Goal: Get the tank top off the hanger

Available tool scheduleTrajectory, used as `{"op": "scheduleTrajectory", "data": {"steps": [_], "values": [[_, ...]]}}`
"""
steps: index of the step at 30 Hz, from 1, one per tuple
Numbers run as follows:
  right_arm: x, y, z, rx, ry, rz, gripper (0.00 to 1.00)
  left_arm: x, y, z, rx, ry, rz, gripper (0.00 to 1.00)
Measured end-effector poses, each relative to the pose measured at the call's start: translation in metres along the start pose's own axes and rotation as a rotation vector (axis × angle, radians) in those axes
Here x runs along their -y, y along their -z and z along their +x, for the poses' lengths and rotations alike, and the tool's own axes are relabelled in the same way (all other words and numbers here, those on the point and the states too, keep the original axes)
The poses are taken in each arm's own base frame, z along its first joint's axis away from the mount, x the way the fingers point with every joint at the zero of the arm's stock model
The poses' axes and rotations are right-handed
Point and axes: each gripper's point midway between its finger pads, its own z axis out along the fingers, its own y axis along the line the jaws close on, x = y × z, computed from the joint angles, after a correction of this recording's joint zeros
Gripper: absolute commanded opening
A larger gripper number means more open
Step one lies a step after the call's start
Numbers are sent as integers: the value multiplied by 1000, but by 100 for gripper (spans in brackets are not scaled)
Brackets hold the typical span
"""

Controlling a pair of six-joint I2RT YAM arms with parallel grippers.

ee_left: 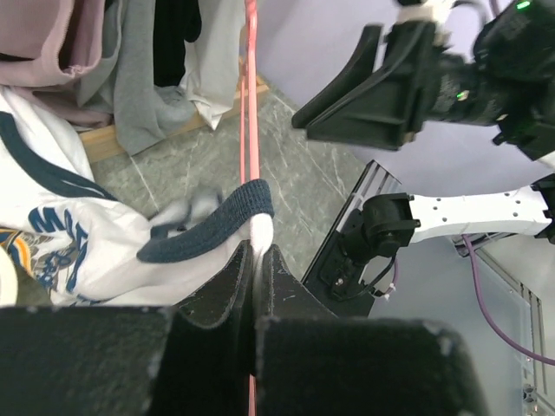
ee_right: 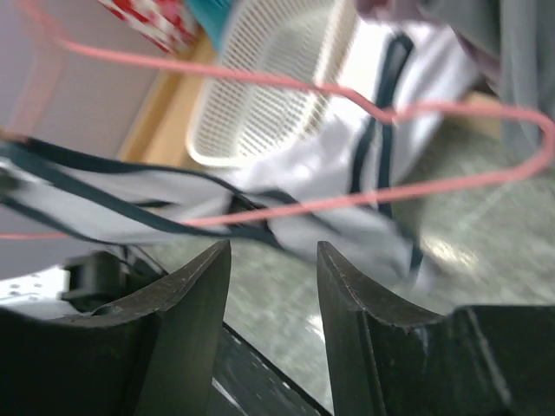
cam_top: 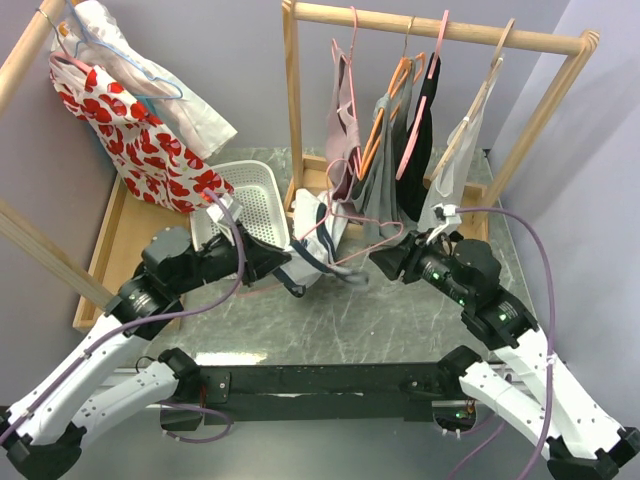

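The white tank top [cam_top: 312, 222] with navy trim hangs bunched over the table's middle, draped on a pink wire hanger [cam_top: 368, 220]. My left gripper [cam_top: 288, 268] is shut on the tank top's fabric. In the left wrist view, the pinch [ee_left: 257, 247] holds white cloth [ee_left: 78, 234], and the hanger wire [ee_left: 251, 87] runs through the same pinch. My right gripper [cam_top: 378, 262] is just right of the hanger and open. In the right wrist view its jaws [ee_right: 273, 247] are apart and empty. The hanger [ee_right: 390, 113] and tank top [ee_right: 347, 173] hang blurred beyond them.
A white mesh basket [cam_top: 255, 195] sits behind the left gripper. At the back, a wooden rack [cam_top: 440, 30] carries several garments on hangers. A second rack at the left holds a red floral garment [cam_top: 140, 140]. The marble table top [cam_top: 400, 320] shows in front.
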Motion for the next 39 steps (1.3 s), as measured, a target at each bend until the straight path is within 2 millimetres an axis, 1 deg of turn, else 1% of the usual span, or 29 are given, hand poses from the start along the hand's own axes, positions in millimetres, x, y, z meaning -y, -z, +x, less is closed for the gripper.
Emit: {"op": "scheduleTrajectory", "data": {"steps": [3, 6, 9, 12, 15, 18, 20, 25, 26, 28, 29, 31, 32, 35, 36, 37, 39], "values": [[-14, 1, -14, 47, -4, -52, 54, -3, -9, 7, -18, 5, 3, 1], [-24, -9, -17, 42, -30, -98, 54, -3, -18, 13, -33, 6, 6, 1], [-37, -21, -16, 31, -53, -146, 54, 1, -25, 21, -47, 2, 5, 1], [-46, -33, -8, -3, -69, -172, 55, 6, -33, 29, -63, -5, 0, 1], [-59, -36, -6, -7, -75, -214, 55, 9, -42, 41, -85, -17, -20, 1], [-71, -34, -11, 14, -80, -255, 56, 10, -51, 54, -112, -33, -45, 1], [-74, -34, -12, 24, -83, -259, 57, 8, -57, 59, -116, -45, -73, 1], [-75, -36, -15, 42, -101, -249, 55, 10, -63, 55, -75, -60, -103, 1], [-75, -37, -15, 44, -105, -245, 49, 12, -63, 55, -70, -62, -103, 1], [-73, -39, -14, 44, -110, -236, 42, 14, -64, 56, -66, -69, -107, 1], [-72, -40, -14, 45, -115, -229, 25, 15, -64, 55, -59, -75, -111, 1], [-71, -41, -16, 54, -137, -216, 10, 17, -65, 54, -48, -81, -116, 1], [-73, -41, -18, 61, -147, -223, 0, 16, -65, 55, -49, -88, -122, 1], [-88, -35, -28, 90, -178, -283, 0, 15, -68, 62, -69, -101, -128, 1], [-90, -33, -28, 94, -176, -290, 0, 16, -68, 63, -72, -103, -125, 1], [-90, -32, -28, 93, -178, -292, 0, 17, -68, 63, -71, -105, -124, 5], [-90, -30, -28, 100, -182, -292, 0, 18, -68, 63, -69, -106, -120, 6]]}}
